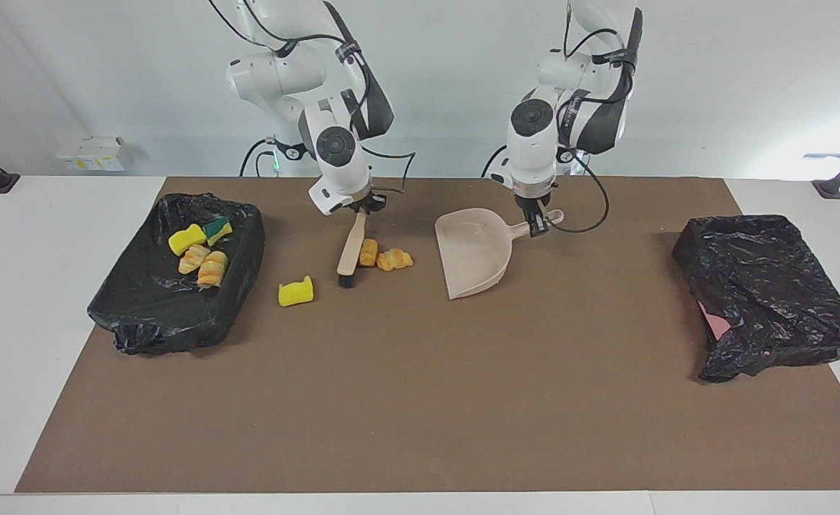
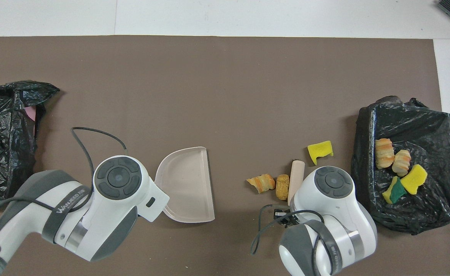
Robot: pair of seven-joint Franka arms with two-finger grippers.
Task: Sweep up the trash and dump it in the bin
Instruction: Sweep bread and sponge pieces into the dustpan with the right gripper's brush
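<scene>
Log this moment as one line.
right gripper: shut on brush, beside two rolls | left gripper: shut on dustpan | yellow sponge: unswept

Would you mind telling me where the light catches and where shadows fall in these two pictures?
Facing view: highlights glint on the crinkled bin liner, and a soft shadow lies under the dustpan. Overhead view: the same soft shadow sits along the dustpan's mouth edge; light is otherwise even.

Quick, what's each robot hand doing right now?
Left gripper: shut on the dustpan handle.
Right gripper: shut on the brush handle.
</scene>
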